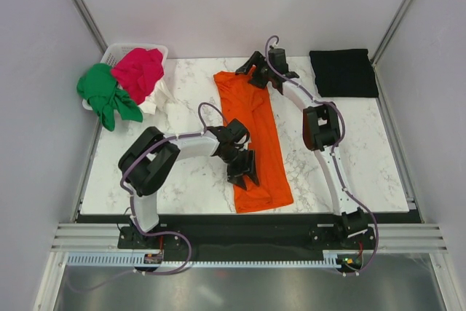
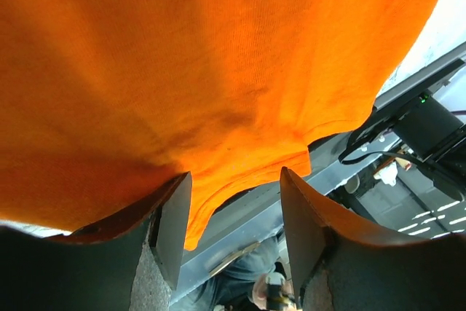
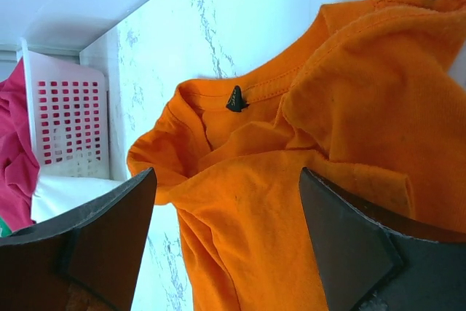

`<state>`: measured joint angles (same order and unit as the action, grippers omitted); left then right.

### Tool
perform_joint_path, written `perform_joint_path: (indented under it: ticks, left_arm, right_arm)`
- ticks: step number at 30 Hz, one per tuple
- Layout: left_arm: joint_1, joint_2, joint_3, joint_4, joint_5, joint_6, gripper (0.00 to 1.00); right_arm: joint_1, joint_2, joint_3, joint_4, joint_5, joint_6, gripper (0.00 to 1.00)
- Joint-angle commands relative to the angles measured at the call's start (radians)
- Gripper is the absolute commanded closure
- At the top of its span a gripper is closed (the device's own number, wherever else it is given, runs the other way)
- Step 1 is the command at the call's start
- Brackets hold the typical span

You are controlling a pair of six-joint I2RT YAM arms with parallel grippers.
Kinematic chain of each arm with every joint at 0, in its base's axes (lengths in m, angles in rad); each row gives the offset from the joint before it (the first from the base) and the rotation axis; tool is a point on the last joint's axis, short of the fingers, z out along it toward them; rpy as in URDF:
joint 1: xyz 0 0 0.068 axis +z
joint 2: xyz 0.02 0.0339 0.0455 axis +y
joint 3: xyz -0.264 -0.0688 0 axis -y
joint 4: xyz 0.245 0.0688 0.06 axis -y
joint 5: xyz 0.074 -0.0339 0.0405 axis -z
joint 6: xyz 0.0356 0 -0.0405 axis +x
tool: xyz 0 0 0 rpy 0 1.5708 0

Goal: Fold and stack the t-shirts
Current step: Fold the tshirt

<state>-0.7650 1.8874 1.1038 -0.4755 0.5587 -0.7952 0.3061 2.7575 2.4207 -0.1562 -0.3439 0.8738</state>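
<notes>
The orange t-shirt point(image 1: 255, 136) lies folded into a long strip down the middle of the marble table, collar at the far end. My left gripper point(image 1: 242, 169) is open over its near left edge; the cloth's hem point(image 2: 240, 158) sits between the open fingers. My right gripper point(image 1: 253, 69) is open over the collar end, with bunched orange cloth point(image 3: 277, 209) between its wide fingers. A black t-shirt point(image 1: 344, 72) lies folded at the far right. Green point(image 1: 104, 94), magenta-red point(image 1: 138, 72) and white point(image 1: 159, 97) shirts spill from the basket at the far left.
The white plastic basket point(image 1: 116, 52) stands at the table's far left corner and shows in the right wrist view point(image 3: 69, 125). The table's near edge and a metal rail point(image 1: 247, 238) lie just below the orange shirt's hem.
</notes>
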Motion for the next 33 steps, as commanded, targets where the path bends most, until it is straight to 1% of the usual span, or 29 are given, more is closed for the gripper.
perform_joint_path:
  ticks: [1,4,6,7,8,9,10,11,13,14,15,16,17,18,19,21,22,23,24,25,26,27,28,30,31,33]
  left_arm:
    - [0.0,-0.042,0.036,0.005,-0.016,-0.033,0.41]
    - [-0.005,-0.109,0.045,-0.049,-0.06,-0.022,0.42]
    - [-0.011,-0.155,0.051,-0.112,-0.123,-0.009,0.43]
    - [-0.011,-0.215,0.05,-0.129,-0.15,-0.009,0.43]
    - [-0.011,-0.244,0.045,-0.147,-0.202,-0.007,0.43]
    - [-0.013,-0.279,0.036,-0.175,-0.226,-0.006,0.43]
    - [-0.013,-0.34,0.027,-0.19,-0.249,-0.007,0.44]
    - [-0.013,-0.375,0.018,-0.199,-0.287,-0.01,0.43]
    - [-0.013,-0.43,-0.025,-0.215,-0.313,-0.022,0.43]
    - [-0.013,-0.48,-0.042,-0.219,-0.33,-0.032,0.43]
    - [-0.014,-0.499,-0.077,-0.224,-0.335,-0.038,0.43]
    - [-0.014,-0.52,-0.097,-0.233,-0.342,-0.042,0.44]
    - [-0.014,-0.556,-0.116,-0.238,-0.345,-0.05,0.44]
    - [-0.016,-0.576,-0.157,-0.238,-0.35,-0.07,0.44]
    - [-0.017,-0.596,-0.18,-0.238,-0.353,-0.084,0.44]
    - [-0.025,-0.646,-0.243,-0.235,-0.371,-0.125,0.44]
    - [-0.033,-0.659,-0.263,-0.232,-0.381,-0.148,0.44]
    - [-0.036,-0.672,-0.298,-0.226,-0.384,-0.159,0.44]
    - [-0.039,-0.686,-0.314,-0.219,-0.384,-0.17,0.44]
    - [-0.045,-0.692,-0.329,-0.209,-0.384,-0.179,0.44]
    - [-0.052,-0.694,-0.344,-0.196,-0.379,-0.188,0.43]
    - [-0.068,-0.692,-0.367,-0.168,-0.376,-0.203,0.42]
    - [-0.077,-0.686,-0.377,-0.157,-0.373,-0.213,0.42]
    - [-0.102,-0.674,-0.4,-0.115,-0.37,-0.24,0.4]
    - [-0.111,-0.662,-0.407,-0.098,-0.37,-0.249,0.39]
    - [-0.138,-0.648,-0.426,-0.051,-0.367,-0.28,0.39]
  right_arm:
    - [0.001,-0.034,-0.066,-0.005,-0.017,-0.005,0.12]
    - [-0.002,-0.119,-0.132,-0.008,0.002,-0.039,0.12]
    - [-0.013,-0.16,-0.144,-0.014,-0.01,-0.047,0.1]
    - [-0.019,-0.198,-0.144,-0.016,-0.018,-0.047,0.09]
    - [-0.033,-0.219,-0.149,-0.02,-0.026,-0.045,0.09]
    - [-0.041,-0.242,-0.156,-0.023,-0.042,-0.045,0.08]
    - [-0.047,-0.292,-0.182,-0.025,-0.05,-0.047,0.07]
    - [-0.061,-0.323,-0.199,-0.025,-0.059,-0.05,0.07]
    - [-0.074,-0.422,-0.244,-0.028,-0.082,-0.064,0.06]
    - [-0.09,-0.464,-0.305,-0.028,-0.087,-0.07,0.06]
    - [-0.094,-0.555,-0.346,-0.031,-0.089,-0.076,0.06]
    - [-0.102,-0.611,-0.461,-0.032,-0.077,-0.088,0.08]
    - [-0.111,-0.669,-0.529,-0.034,-0.064,-0.097,0.08]
    - [-0.114,-0.793,-0.599,-0.051,-0.043,-0.11,0.09]
    - [-0.114,-0.856,-0.735,-0.071,-0.015,-0.127,0.1]
    - [-0.108,-0.979,-0.872,-0.15,0.071,-0.176,0.11]
    - [-0.102,-1.094,-1.007,-0.176,0.109,-0.194,0.11]
    - [-0.099,-1.148,-1.076,-0.195,0.112,-0.197,0.12]
    - [-0.094,-1.258,-1.15,-0.215,0.111,-0.199,0.12]
    - [-0.09,-1.31,-1.29,-0.223,0.112,-0.194,0.12]
    - [-0.072,-1.364,-1.358,-0.232,0.114,-0.187,0.13]
    - [-0.059,-1.462,-1.421,-0.249,0.123,-0.168,0.13]
    - [-0.042,-1.507,-1.533,-0.261,0.134,-0.161,0.13]
    - [0.002,-1.617,-1.629,-0.32,0.158,-0.132,0.15]
    - [0.011,-1.65,-1.711,-0.345,0.164,-0.119,0.16]
    - [0.036,-1.744,-1.787,-0.412,0.177,-0.081,0.18]
